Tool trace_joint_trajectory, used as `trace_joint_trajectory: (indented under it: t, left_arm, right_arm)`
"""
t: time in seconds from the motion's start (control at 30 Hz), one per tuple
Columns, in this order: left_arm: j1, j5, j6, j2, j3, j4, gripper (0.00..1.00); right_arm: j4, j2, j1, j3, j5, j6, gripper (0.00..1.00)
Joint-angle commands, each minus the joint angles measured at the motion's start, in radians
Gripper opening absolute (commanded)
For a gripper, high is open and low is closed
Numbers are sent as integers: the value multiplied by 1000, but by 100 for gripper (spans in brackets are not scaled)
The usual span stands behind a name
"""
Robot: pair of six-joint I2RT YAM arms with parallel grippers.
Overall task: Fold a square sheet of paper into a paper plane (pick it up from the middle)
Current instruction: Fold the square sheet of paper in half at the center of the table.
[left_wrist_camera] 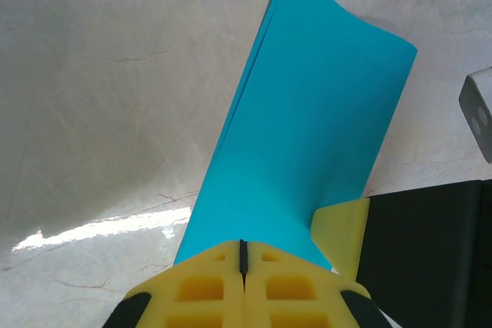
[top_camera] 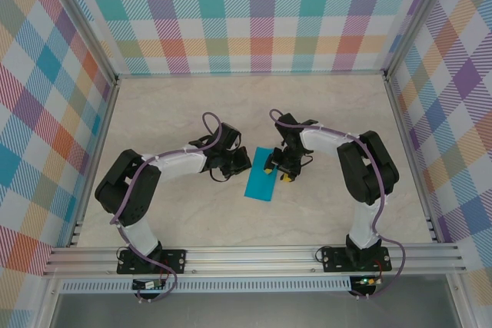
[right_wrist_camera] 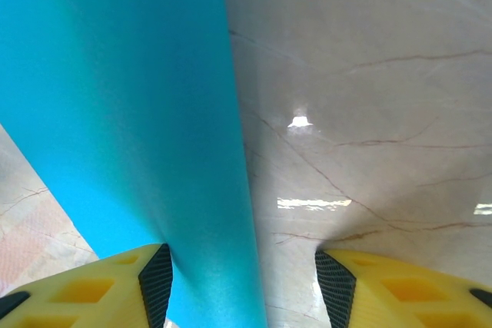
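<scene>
Main worry was a slip: the left gripper (left_wrist_camera: 242,257) was clamped shut on what looked like the left edge of the paper (left_wrist_camera: 307,113). That's a thin pinch, so any tug could've skewed the folded layers. The right gripper (right_wrist_camera: 244,270) was open, jaws either side of the paper's right edge. The paper sat mid-table (top_camera: 192,105) between both grippers, one side curling up.

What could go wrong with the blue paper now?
1. The left gripper looks shut on the edge of the square sheet of paper; a tug might tear or crumple it.
2. The folded layers lift apart at the far corner, so the fold could spring open or crease crookedly.
3. The right gripper stands open around the sheet; closing there could wrinkle it.
</scene>
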Motion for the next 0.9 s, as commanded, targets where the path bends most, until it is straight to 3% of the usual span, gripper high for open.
trace_joint_trajectory:
  t: [0.0, 0.87]
  left_arm:
    - [-15, 4, -5, -13, 17, -7, 0]
    - [-14, 34, -11, 18, 38, 6, 0]
  right_arm:
    - [-23, 86, 1, -36, 103, -21, 58]
    - [-42, 122, 9, -25, 136, -7, 61]
